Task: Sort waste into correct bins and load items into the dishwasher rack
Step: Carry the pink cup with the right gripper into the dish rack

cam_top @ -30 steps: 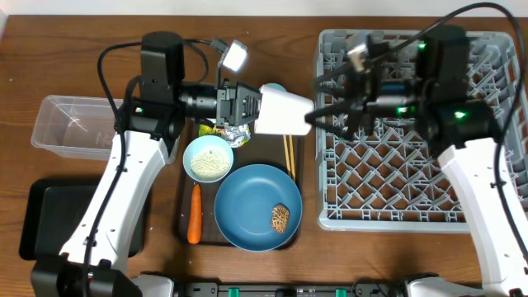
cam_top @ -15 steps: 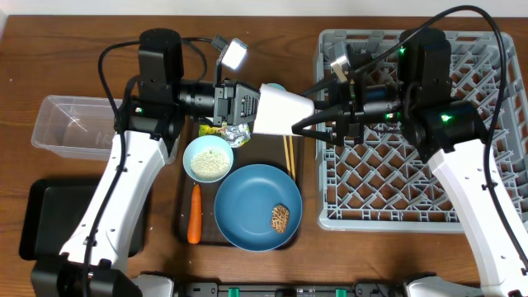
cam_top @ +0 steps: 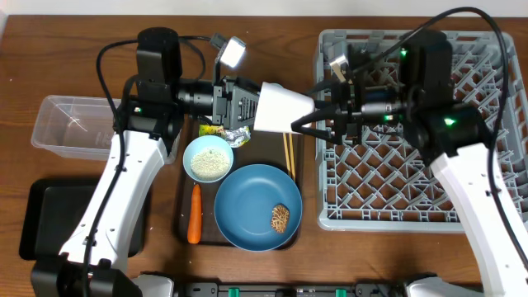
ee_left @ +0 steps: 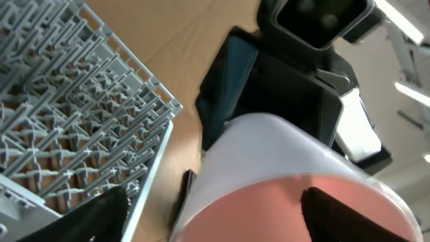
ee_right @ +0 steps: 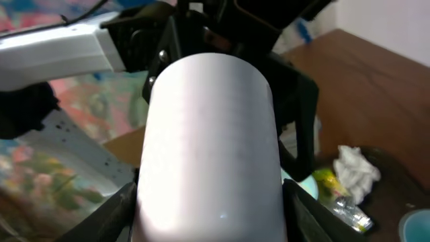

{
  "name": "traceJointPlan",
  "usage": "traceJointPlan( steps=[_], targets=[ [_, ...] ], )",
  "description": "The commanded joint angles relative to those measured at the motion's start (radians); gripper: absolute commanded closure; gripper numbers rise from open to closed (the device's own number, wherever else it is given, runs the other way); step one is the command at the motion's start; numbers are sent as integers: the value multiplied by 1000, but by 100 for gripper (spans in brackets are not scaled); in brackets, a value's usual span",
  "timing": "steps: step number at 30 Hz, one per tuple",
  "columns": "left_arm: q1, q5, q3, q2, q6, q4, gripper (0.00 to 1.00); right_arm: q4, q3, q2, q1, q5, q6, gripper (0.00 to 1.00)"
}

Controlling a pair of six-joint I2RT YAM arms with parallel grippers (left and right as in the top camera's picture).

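Note:
The small pink cup (cam_top: 280, 109), white outside and pink inside, hangs on its side in the air between the two arms, above the top of the brown serving tray. My right gripper (cam_top: 302, 120) is shut on its base end, a finger pressed against each side of the cup (ee_right: 208, 134). My left gripper (cam_top: 252, 106) stands open at the rim end; in the left wrist view its fingers (ee_left: 91, 215) sit wide apart around the cup's mouth (ee_left: 282, 168). The dishwasher rack (cam_top: 388, 186) lies to the right, under the right arm.
On the brown serving tray (cam_top: 181, 231) lie a pale blue bowl (cam_top: 207, 158) of rice, a carrot (cam_top: 195, 213), a blue plate (cam_top: 252, 202) with a brown lump (cam_top: 282, 217), chopsticks (cam_top: 289, 153), a wrapper (cam_top: 224, 132) and a tissue (ee_right: 356, 168). A clear tub (cam_top: 70, 124) and black tray (cam_top: 41, 214) sit left.
The right gripper reached left from over the rack and closed on the cup's base end. The left jaws, which were holding the cup, have opened.

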Motion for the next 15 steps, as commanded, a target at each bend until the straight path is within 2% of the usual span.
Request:
traceJointPlan(
  steps=[1,9,15],
  targets=[
    [-2,31,17,-16,8,5,14,-14,18,-79,-62,135,-5,54],
    [-2,30,17,-16,8,25,12,-218,18,-204,-346,456,83,55],
    [-2,30,17,-17,8,31,12,-426,17,-201,-586,713,204,55]
  ],
)
